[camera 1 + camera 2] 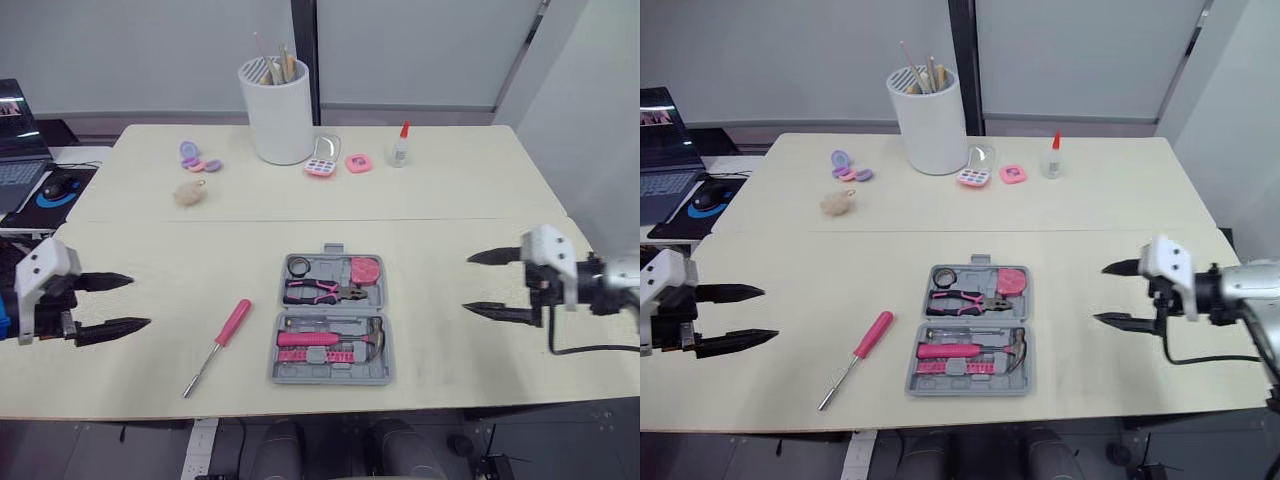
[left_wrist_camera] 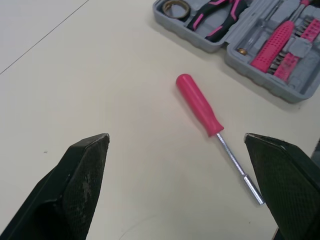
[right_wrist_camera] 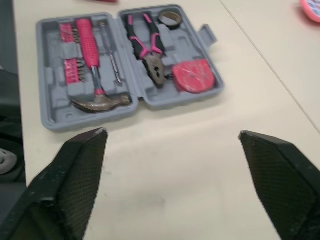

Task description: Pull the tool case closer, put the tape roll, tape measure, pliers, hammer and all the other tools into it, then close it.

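The grey tool case (image 1: 332,372) lies open on the table near the front edge. Inside it sit the tape roll (image 1: 299,266), the pink tape measure (image 1: 366,270), the pliers (image 1: 318,292), a hammer (image 1: 372,336), a pink bit rack and a clear-handled screwdriver. A pink-handled screwdriver (image 1: 221,343) lies loose on the table just left of the case. My left gripper (image 1: 112,303) hovers open at the far left, fingers pointing toward the screwdriver (image 2: 209,118). Right of the case (image 3: 95,112), my right gripper (image 1: 497,283) is open and holds nothing.
At the back of the table stand a white cup of sticks (image 1: 277,112), a glue bottle (image 1: 401,146), a small palette (image 1: 322,164), a pink square (image 1: 358,163), pastel discs (image 1: 198,158) and a fluffy ball (image 1: 189,193). A laptop (image 1: 18,140) and mouse (image 1: 60,184) sit off to the left.
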You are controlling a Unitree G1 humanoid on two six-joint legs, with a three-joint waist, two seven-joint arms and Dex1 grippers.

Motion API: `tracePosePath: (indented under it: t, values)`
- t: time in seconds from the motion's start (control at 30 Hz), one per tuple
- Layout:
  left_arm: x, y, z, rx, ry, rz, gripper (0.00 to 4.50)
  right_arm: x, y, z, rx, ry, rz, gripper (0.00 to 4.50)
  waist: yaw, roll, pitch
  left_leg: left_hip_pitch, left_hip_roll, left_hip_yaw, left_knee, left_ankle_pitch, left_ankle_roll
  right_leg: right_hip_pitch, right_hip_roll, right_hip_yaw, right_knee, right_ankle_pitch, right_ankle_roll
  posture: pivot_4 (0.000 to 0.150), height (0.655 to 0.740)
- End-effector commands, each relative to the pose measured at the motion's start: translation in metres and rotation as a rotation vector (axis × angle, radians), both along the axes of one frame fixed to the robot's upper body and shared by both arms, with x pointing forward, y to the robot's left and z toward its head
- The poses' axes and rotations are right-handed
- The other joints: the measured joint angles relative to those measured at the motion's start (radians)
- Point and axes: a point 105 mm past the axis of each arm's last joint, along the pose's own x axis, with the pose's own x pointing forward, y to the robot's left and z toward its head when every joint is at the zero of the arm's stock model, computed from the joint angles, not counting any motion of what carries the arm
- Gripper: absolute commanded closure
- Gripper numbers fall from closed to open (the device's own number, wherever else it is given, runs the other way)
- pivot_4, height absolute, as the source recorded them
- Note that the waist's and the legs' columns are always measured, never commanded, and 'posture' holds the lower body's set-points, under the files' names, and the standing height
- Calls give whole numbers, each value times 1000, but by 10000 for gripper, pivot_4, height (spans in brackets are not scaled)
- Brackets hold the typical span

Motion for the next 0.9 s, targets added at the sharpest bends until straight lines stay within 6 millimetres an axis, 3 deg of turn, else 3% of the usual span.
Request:
tracePosePath:
  t: [0.03, 0.33, 0.9]
  values:
    - [4, 9, 6, 35, -27, 7, 0, 1, -16, 10, 2, -46, -44, 240, 2, 0, 0, 0, 0, 0, 0, 0, 0, 0, 0, 0, 0, 0, 0, 1500, 7400]
    - [7, 12, 0, 58, -31, 5, 0, 0, -31, 1, -9, -41, -106, 240, 2, 0, 0, -1, -1, 1, 0, 0, 0, -1, -1, 1, 0, 0, 0, 1500, 7400]
    - [12, 10, 3, 83, -64, -1, 0, 8, -28, -2, -18, -38, -92, 240, 2, 0, 0, -1, -1, 1, 0, 0, 0, -1, -1, 1, 1, 0, 0, 1500, 7400]
